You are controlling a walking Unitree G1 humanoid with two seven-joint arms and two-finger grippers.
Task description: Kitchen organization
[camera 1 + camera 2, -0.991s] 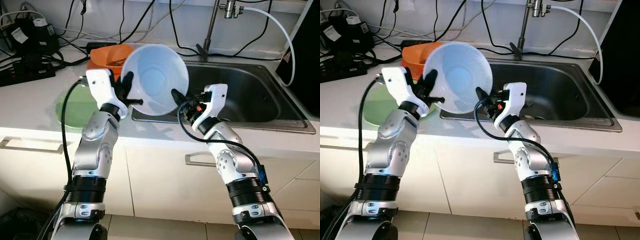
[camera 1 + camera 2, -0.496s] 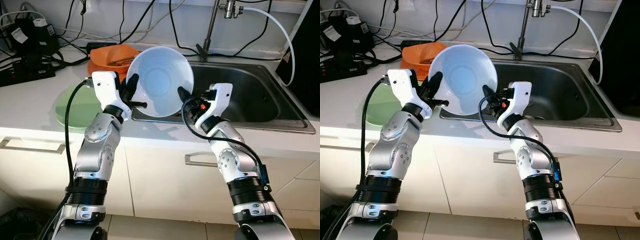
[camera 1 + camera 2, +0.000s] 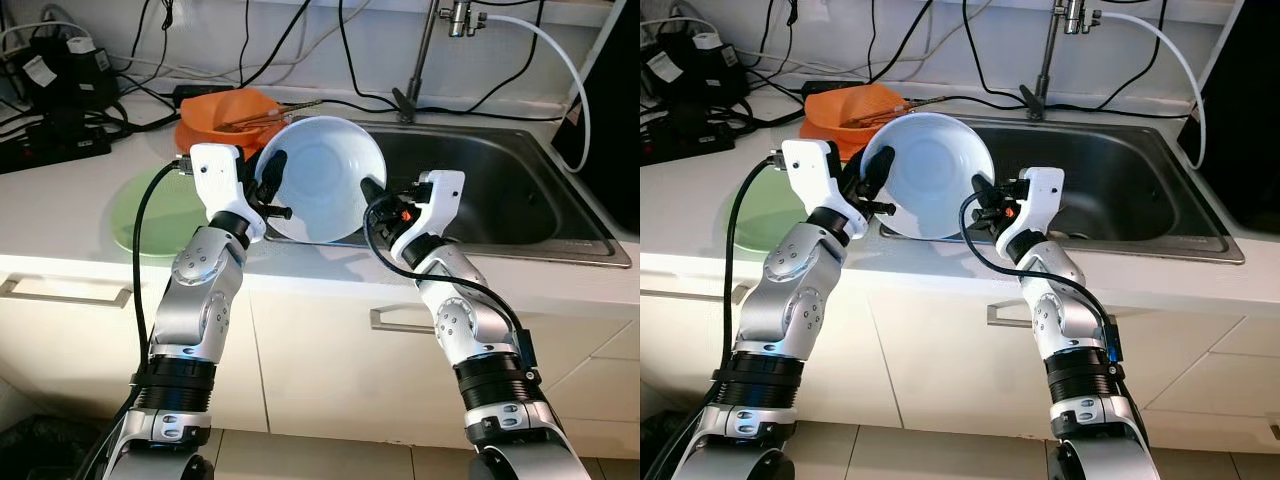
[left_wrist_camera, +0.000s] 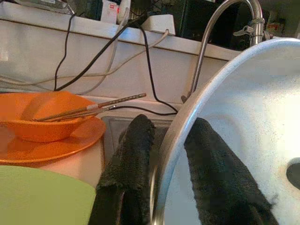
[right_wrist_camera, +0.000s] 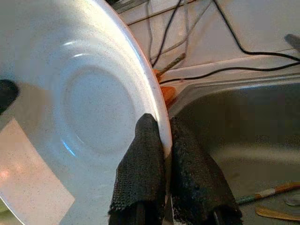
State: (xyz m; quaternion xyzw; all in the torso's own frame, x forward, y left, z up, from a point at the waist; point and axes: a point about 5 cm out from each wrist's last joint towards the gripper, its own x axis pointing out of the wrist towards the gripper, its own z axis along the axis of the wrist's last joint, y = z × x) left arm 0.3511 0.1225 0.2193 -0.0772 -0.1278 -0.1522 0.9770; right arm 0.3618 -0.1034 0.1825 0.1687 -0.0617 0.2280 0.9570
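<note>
Both grippers, left gripper (image 3: 270,190) and right gripper (image 3: 372,195), have jaws clamped on the white bowl (image 3: 325,175), hiding the sink's (image 3: 500,190) corner

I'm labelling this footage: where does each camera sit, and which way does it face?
Left eye, right eye: on the head, looking down at the counter and sink; both silver arms show, holding the white bowl.
Left wrist: along the left gripper, clamped on the bowl's rim; orange bowl behind.
Right wrist: along the right gripper, clamped on the opposite rim.
All share the white bowl.
</note>
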